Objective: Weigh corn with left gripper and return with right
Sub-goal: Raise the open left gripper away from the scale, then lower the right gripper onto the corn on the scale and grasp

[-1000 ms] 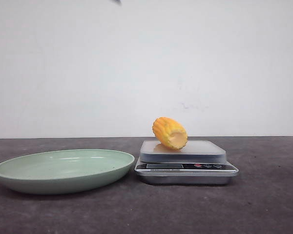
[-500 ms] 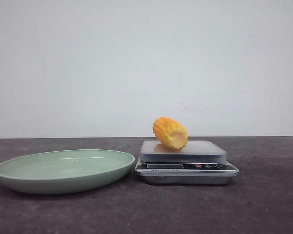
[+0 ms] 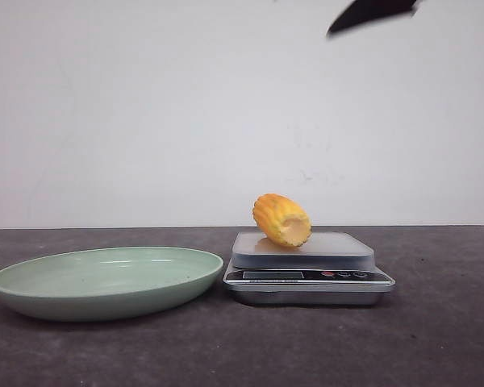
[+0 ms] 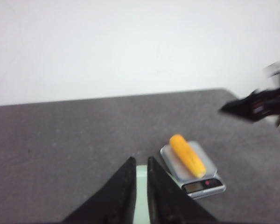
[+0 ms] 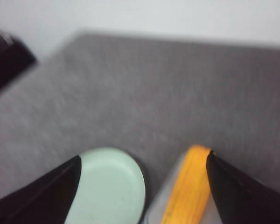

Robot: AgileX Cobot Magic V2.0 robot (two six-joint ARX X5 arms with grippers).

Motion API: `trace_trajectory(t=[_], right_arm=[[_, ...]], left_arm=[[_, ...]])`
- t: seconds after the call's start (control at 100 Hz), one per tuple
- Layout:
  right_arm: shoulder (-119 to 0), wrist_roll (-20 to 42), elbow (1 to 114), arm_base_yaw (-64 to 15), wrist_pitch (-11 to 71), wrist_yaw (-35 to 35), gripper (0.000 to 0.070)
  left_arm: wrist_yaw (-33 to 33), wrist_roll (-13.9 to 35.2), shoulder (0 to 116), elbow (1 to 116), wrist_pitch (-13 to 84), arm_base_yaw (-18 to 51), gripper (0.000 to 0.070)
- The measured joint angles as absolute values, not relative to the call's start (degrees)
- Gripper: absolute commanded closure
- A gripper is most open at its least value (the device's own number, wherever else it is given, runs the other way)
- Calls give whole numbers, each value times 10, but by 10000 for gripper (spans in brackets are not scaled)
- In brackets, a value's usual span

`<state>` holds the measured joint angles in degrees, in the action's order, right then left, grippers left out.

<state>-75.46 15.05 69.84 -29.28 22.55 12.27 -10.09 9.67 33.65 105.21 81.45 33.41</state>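
The corn (image 3: 281, 219), a stubby yellow-orange cob with its pale cut end facing front, lies on the silver scale (image 3: 306, 278). It also shows in the left wrist view (image 4: 187, 155) and the right wrist view (image 5: 189, 191). My left gripper (image 4: 140, 161) is shut and empty, high above the table, with the corn well off to one side. My right gripper (image 5: 142, 161) is open wide, high above, with one fingertip (image 5: 214, 163) in line with the corn's end. Its black tip (image 3: 371, 12) shows at the front view's top edge and in the left wrist view (image 4: 256, 105).
A shallow pale green plate (image 3: 105, 282) sits left of the scale on the dark grey table, and shows in the right wrist view (image 5: 112, 186). A white wall stands behind. A black blurred shape (image 5: 4, 56) in the right wrist view is likely the left arm.
A black gripper tip has entered the top right of the front view. A small dark tip at the top edge a second ago is gone. Corn, scale and plate have not moved.
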Motion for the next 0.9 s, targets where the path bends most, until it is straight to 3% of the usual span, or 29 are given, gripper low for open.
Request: trace_trajectory(t=[0.22,0.5,0.82,0.86,0.9], right_arm=[[-896,164,778,-292,328,103,178],[-970,209,778,-300,358,94,178],[-1034,216,778,-327,362,50,182],[-1042,220,778,-330,363,40,229],[-1049,226,778,-331,364,30,350]], left_arm=[[-101,100,307,1052,814,334,700],[-101,100,304,1052,814,334,700],[-101,90,303,1043,814,334,700],[-101,90,303,1042,814,334,700],[-101,89,303,1041,814,334,700]])
